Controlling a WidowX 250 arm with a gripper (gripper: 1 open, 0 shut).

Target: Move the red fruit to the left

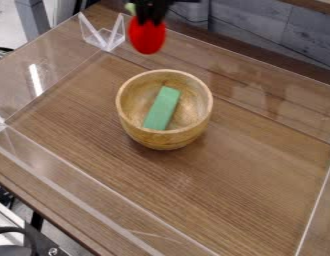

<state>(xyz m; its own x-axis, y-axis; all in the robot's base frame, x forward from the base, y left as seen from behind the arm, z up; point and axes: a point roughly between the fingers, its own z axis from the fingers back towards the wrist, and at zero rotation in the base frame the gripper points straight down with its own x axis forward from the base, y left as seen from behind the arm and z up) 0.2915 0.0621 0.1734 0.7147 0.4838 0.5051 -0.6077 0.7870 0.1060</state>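
Observation:
The red fruit (146,36) hangs in the air near the top of the view, above the back left part of the table and up-left of the wooden bowl (164,108). My gripper (148,18) comes down from the top edge and is shut on the fruit's upper end; only its dark lower part shows. The fruit's leafy top is partly hidden by the fingers.
The bowl holds a flat green block (162,107). Clear acrylic walls (34,75) ring the wooden table, with a clear angled bracket (101,32) at the back left, right beside the fruit.

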